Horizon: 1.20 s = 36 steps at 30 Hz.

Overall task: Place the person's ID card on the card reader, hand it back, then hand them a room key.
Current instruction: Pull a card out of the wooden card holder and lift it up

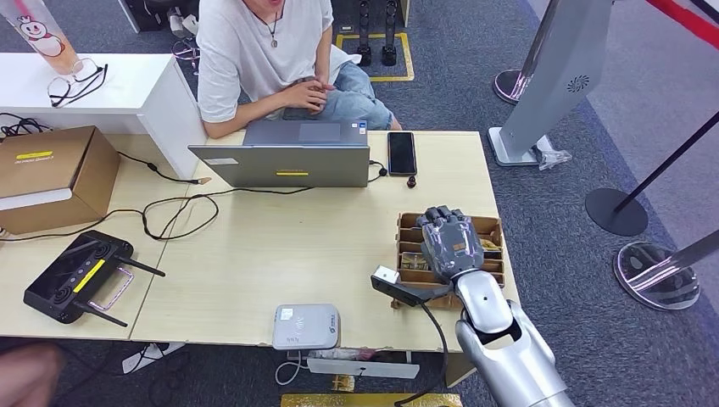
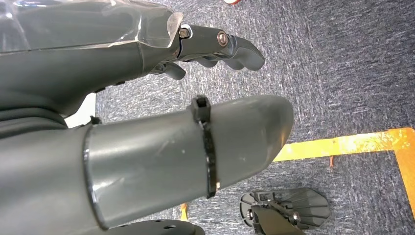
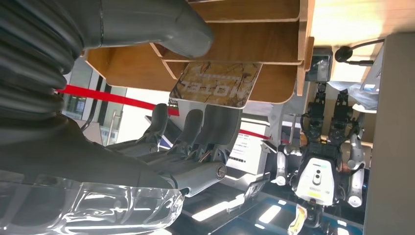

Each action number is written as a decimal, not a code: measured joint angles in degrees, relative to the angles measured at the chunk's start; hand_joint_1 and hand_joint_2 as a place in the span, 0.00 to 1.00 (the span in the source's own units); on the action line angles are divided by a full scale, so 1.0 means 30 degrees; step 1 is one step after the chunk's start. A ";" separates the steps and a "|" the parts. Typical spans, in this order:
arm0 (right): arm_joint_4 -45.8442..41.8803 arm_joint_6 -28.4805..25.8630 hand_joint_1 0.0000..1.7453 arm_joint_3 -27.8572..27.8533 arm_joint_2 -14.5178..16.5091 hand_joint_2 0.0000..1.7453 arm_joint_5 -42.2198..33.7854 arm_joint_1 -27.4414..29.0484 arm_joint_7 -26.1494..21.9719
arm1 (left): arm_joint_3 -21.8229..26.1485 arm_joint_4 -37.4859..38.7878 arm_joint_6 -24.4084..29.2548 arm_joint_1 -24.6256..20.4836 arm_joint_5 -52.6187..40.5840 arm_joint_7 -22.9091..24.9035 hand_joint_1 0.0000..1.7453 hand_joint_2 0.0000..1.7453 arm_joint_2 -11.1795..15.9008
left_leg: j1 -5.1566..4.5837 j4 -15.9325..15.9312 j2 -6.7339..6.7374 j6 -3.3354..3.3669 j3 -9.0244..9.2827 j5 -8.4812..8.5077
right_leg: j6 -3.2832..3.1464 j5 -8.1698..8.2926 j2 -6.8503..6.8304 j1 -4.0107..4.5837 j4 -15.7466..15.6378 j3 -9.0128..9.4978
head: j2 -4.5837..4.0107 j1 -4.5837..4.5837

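Right hand [image 1: 452, 244] over the wooden compartment box [image 1: 493, 227] at the table's [image 1: 280, 254] right edge — fingers held level above it. Up close: fingertips [image 3: 215, 125] against the printed face of a "HOTEL" room key card [image 3: 215, 84] standing in a slot, thumb [image 3: 161, 27] on the far side of a divider; cannot tell whether pinched or merely touched. White card reader [image 1: 306, 326] at the near table edge. Left hand [image 2: 186, 142] hanging over blue carpet — fingers open, nearly straight, holding nothing. Person [image 1: 271, 51] seated behind a grey laptop [image 1: 288, 157], black phone [image 1: 401, 153] beside it.
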 joint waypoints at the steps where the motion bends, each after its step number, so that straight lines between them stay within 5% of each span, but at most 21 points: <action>1: 0.0040 0.0007 0.42 -0.0002 -0.0002 1.00 -0.0006 -0.0016 0.0004 | 0.0015 0.0000 0.0000 0.0000 0.0000 0.0002 0.00 0.00 0.0000 | 0.0000 0.0000 0.0000 0.0000 0.0000 0.0000 | 0.0000 0.0000 0.0000 0.0000 0.0000 0.0000 | 0.0000 0.0002; 5: 0.0221 0.0022 0.49 0.0000 -0.0031 1.00 -0.0057 -0.0091 0.0044 | 0.0120 0.0002 0.0013 0.0007 0.0000 0.0009 0.00 0.00 0.0002 | 0.0000 0.0000 0.0000 0.0000 0.0000 0.0000 | 0.0000 0.0000 0.0000 0.0000 0.0000 0.0000 | 0.0000 0.0002; 9: 0.0403 0.0016 0.87 0.0006 -0.0036 1.00 -0.0082 -0.0141 0.0086 | 0.0142 0.0005 0.0035 0.0025 0.0002 0.0011 0.00 0.00 0.0006 | 0.0000 0.0000 0.0000 0.0000 -0.0001 0.0000 | 0.0000 0.0000 0.0000 0.0000 0.0000 0.0000 | 0.0000 0.0002; 12: 0.0539 -0.0069 0.99 0.0002 -0.0036 1.00 -0.0195 -0.0263 0.0033 | 0.0144 0.0004 0.0044 0.0045 0.0000 0.0007 0.00 0.00 0.0006 | 0.0000 0.0000 0.0000 0.0000 0.0001 0.0000 | 0.0000 0.0000 0.0000 0.0000 0.0000 0.0001 | 0.0000 0.0000; 36: 0.1758 -0.3827 1.00 0.0017 0.0204 1.00 -0.0408 -0.0572 -0.1189 | 0.0191 0.0000 -0.0007 0.0040 -0.0058 -0.0175 0.00 0.00 -0.0002 | 0.0001 0.0000 -0.0001 0.0000 0.0001 0.0001 | 0.0000 0.0000 -0.0003 0.0000 0.0000 0.0002 | 0.0000 0.0002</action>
